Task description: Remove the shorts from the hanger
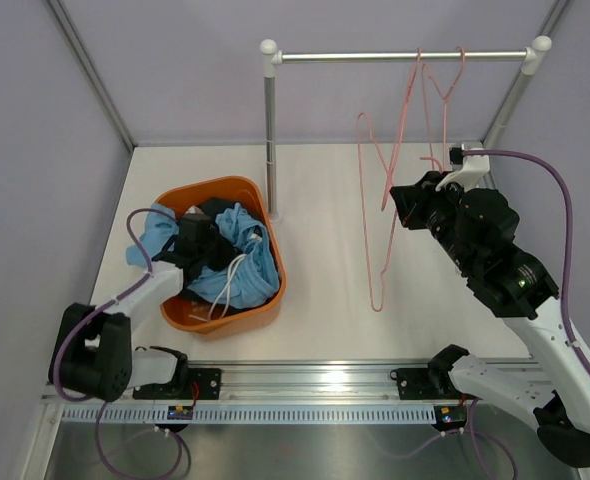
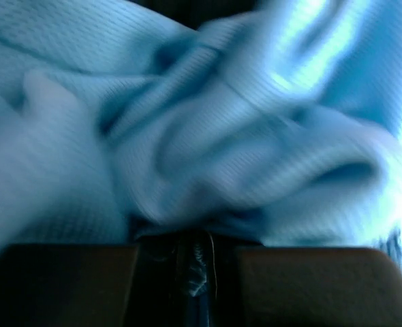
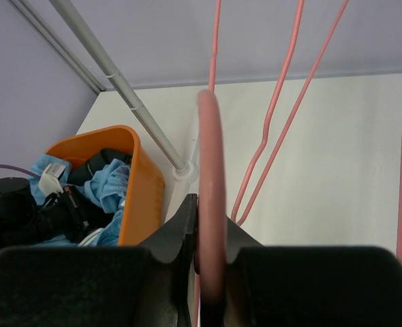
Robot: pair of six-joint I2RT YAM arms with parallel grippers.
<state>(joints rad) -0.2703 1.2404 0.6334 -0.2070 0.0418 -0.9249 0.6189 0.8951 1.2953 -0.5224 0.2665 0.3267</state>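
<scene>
Left hand (image 1: 207,248) grips shorts (image 1: 250,258) (in orange basket (image 1: 217,184)).

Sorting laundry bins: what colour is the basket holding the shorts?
Orange basket; top external view shows it best.

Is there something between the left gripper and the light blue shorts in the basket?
Nothing visible. The left gripper is down inside the orange basket, and its wrist camera shows the light blue shorts directly at its fingertips, with no other thing between them.
</scene>
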